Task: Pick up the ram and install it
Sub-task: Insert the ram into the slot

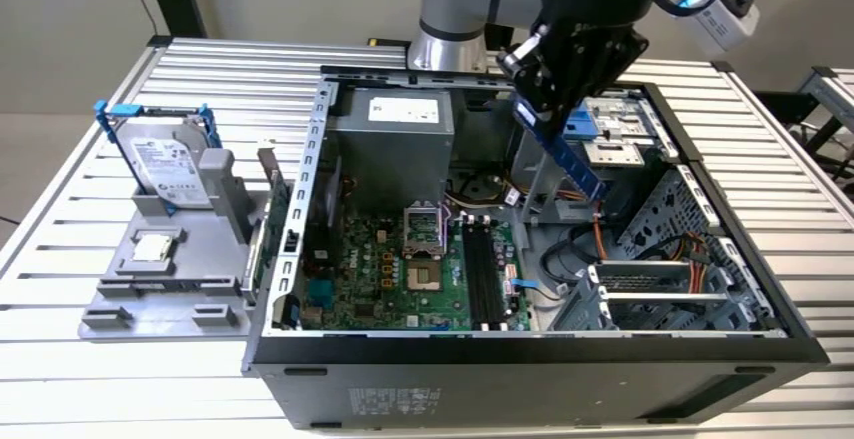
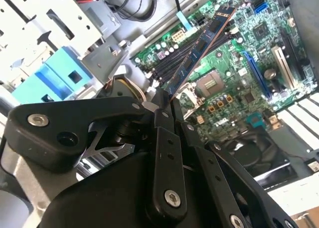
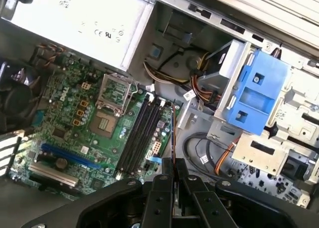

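End effector: black fingers closed narrow on the ram; seen in the exterior view [image 1: 531, 99] and in both wrist views [image 2: 167, 102] [image 3: 173, 163].
Ram: a thin blue-green board with a row of dark chips, gripped at one end [image 1: 567, 159] [image 2: 202, 46]. It is edge-on in the first wrist view [image 3: 172, 133].
Ram position: in the air inside the open computer case [image 1: 534, 344], tilted. Its free end points down toward the case floor, on the exterior view's right of the motherboard [image 1: 400, 279].
Ram contact: it touches the end effector fingers. It is apart from the memory slots.
Memory slots: black parallel slots on the motherboard [image 1: 483, 274] [image 3: 139, 133], beside the processor socket.
Processor socket: a metal-framed square on the green board [image 1: 420, 249] [image 3: 112, 96].
Power supply: a grey box at the far wall of the case [image 1: 394, 139] [image 3: 84, 23].
Blue drive bracket: mounted in the metal bay at the far right corner of the case as the exterior view shows it [image 1: 594, 124] [image 3: 254, 93].
Computer case position: it lies on its side with the side panel off, on the slatted worktop [image 1: 80, 399], from the middle to the exterior view's right edge.
Grey fixture: on the worktop near the exterior view's left edge [image 1: 160, 304], just beside the case.
Hard drive: silver, in a blue frame, standing tilted in the fixture [image 1: 163, 164].
Processor chip: a small silver square lying flat on the fixture [image 1: 154, 248], in front of the hard drive.
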`<state>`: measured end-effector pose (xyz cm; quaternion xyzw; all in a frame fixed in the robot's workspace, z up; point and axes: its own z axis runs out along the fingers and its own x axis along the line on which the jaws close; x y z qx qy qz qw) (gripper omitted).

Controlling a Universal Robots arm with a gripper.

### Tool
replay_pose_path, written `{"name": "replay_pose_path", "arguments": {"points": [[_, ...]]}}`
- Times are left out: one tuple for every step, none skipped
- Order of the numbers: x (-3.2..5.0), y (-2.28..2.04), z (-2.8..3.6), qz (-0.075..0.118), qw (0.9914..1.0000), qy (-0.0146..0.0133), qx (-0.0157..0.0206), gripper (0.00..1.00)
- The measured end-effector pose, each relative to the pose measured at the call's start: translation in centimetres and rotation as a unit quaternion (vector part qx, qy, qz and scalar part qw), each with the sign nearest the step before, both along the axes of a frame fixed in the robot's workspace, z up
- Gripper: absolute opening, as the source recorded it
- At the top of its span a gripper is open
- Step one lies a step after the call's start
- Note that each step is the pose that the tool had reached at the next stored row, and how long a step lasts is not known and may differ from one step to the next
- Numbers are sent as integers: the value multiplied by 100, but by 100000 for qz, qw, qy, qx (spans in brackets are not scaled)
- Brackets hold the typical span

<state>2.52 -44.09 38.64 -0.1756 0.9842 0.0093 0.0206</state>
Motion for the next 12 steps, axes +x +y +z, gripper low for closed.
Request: {"name": "replay_pose_path", "arguments": {"points": [[0, 0, -3, -614, 99998, -1, 0, 0], [0, 0, -7, -1183, 99993, -3, 5, 0], [0, 0, -9, -1700, 99986, 0, 0, 0], [0, 0, -12, -2249, 99975, -1, 0, 0], [0, 0, -15, -2816, 99960, 0, -2, 0], [0, 0, -19, -3376, 99943, 0, 1, 0], [0, 0, -22, -3905, 99924, -1, 2, 0], [0, 1, -25, -4468, 99900, 1, 1, 0], [0, 1, -28, -4999, 99875, -1, -3, 0], [0, 1, -32, -5538, 99847, 0, -3, 0], [0, 1, -36, -6062, 99816, -2, 1, 0], [0, 2, -40, -6545, 99786, 0, 1, 0]]}}
